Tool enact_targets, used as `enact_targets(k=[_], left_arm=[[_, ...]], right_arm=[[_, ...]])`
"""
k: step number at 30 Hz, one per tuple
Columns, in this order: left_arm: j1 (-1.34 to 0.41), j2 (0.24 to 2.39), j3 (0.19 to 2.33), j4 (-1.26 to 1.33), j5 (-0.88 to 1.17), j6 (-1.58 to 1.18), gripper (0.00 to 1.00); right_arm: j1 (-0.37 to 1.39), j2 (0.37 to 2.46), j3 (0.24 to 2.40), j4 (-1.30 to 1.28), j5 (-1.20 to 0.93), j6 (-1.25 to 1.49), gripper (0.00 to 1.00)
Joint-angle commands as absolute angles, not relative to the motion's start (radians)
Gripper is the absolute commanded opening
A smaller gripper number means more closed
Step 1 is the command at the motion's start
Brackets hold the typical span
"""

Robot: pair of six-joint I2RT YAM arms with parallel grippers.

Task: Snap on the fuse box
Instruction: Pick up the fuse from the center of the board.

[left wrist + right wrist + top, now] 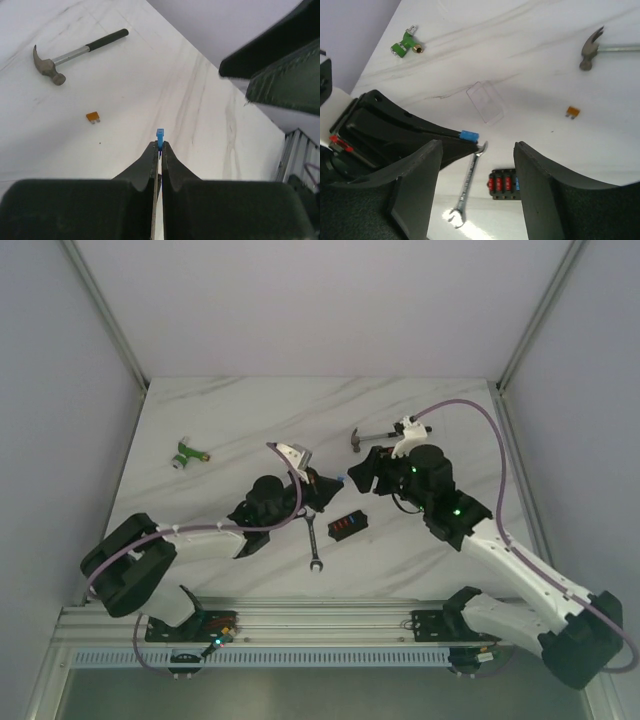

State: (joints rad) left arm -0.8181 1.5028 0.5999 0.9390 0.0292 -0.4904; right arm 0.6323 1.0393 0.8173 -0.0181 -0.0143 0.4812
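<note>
– White marbled worktop [220, 410], pale enclosure walls. Locate the fuse box.
– Fuse box [504, 183]: near centre, just right of the wrench [467, 187], red fuses showing. Its clear cover [485, 102] lies apart, toward the far side.
– End effector status?
– Left end effector [160, 147]: pinched on a blue fuse [160, 135]. Right end effector [478, 150]: spread wide, empty.
– Handling?
– Probably light, rigid plastic, likely to slide on this smooth surface. Grip the box across its long sides. Take the thin cover by its edges and press evenly.

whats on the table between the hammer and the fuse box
A small orange fuse, slightly off the straight line from hammer to fuse box. The right wrist view shows it.
</note>
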Motion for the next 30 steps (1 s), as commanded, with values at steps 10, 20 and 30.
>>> enact_targets(k=[10,20,30], left_arm=[[-0.781,1.29,0.571,0.764,0.486,-0.218,0.0],[-0.783,1.23,0.598,0.727,0.712,-0.172,0.0],[-0.784,1.22,0.6,0.763,0.795,-0.183,0.0]], right_arm=[[0.623,0.842,0.832,-0.189,-0.318,-0.074,0.73],[0.616,0.904,0.924,-0.355,-0.657,-0.237,0.55],[0.609,0.989,0.996,-0.441,-0.818,-0.34,0.46]])
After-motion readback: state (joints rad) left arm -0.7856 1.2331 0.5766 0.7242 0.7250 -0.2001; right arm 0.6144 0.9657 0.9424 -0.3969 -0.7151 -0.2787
